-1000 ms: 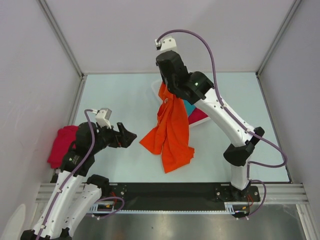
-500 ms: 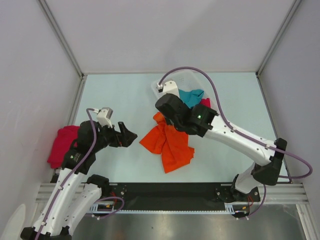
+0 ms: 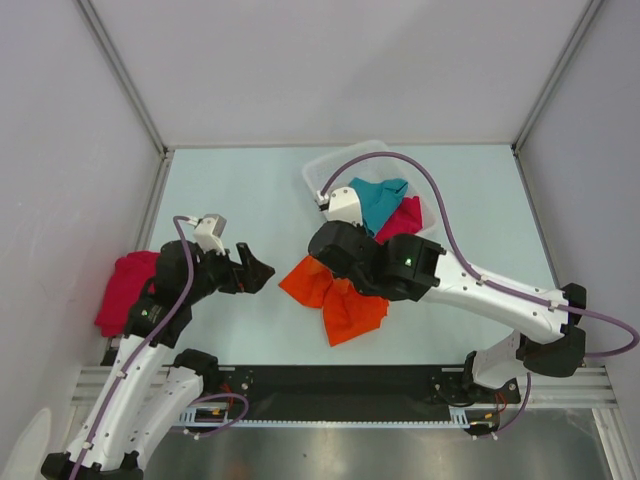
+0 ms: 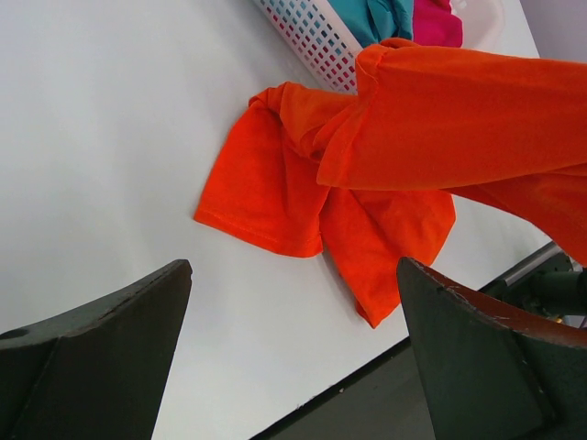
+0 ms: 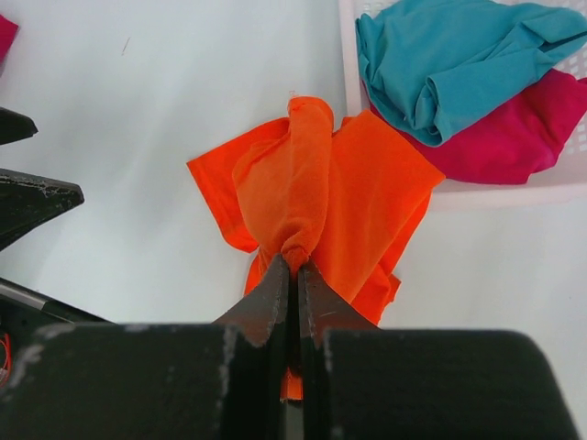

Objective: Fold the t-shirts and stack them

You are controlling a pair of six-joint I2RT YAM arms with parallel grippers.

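At centre frame, my right hand (image 5: 295, 266) is clamped tight on a bunched fold of the orange shirt (image 3: 340, 305); the rest of it lies crumpled on the bench (image 3: 240, 190). My left hand (image 3: 258, 272) hangs spread wide and empty, just left of it. A teal shirt (image 3: 375, 198) and a pink shirt (image 3: 402, 215) lie in the basket (image 3: 330, 165), upper centre. A second pink shirt (image 3: 125, 285) sits at far left.

from above, the right arm (image 3: 480, 290) hides the near rim of the basket (image 3: 318, 172) and much of the orange t-shirt (image 3: 350, 312) beside it, while inside the basket the teal t-shirt (image 3: 378, 198) covers part of the pink t-shirt (image 3: 400, 215).
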